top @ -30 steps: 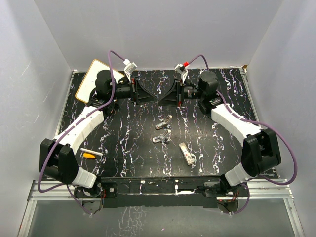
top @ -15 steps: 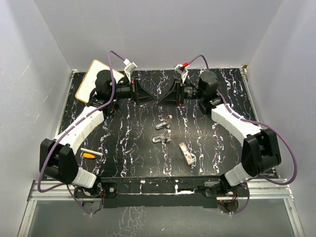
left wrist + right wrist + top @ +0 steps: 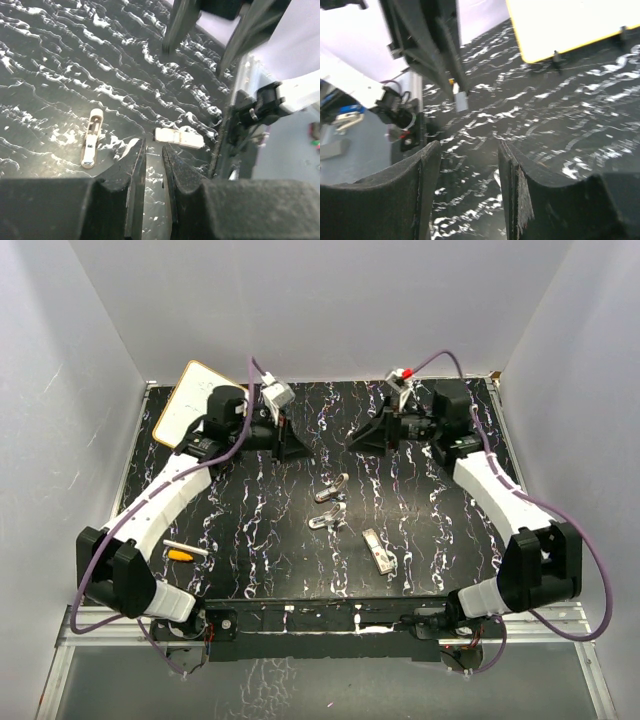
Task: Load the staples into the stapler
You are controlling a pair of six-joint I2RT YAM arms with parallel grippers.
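— Left gripper [image 3: 153, 148]?
— Pinched shut on a grey staple strip [image 3: 461, 101]. Plain only from the right wrist, right at the tips. From the left wrist, just a pale sliver between the jaws. From above, too small to make out.
— Right gripper [image 3: 467, 147]?
— Gaping, nothing in it, facing the left gripper and apart from it.
— Count on the table [image 3: 260, 540]?
— From above, three small pieces mid-table: a whitish staple box [image 3: 378, 551] nearest the bases, one silvery metal piece [image 3: 331, 487] farthest, a second silvery piece [image 3: 328, 519] between. No telling the stapler among them. All three in the left wrist view, one partly hidden. Also two pen-like sticks [image 3: 186, 552] beside the left arm, one yellow-edged whiteboard [image 3: 190, 400] in the far left corner.
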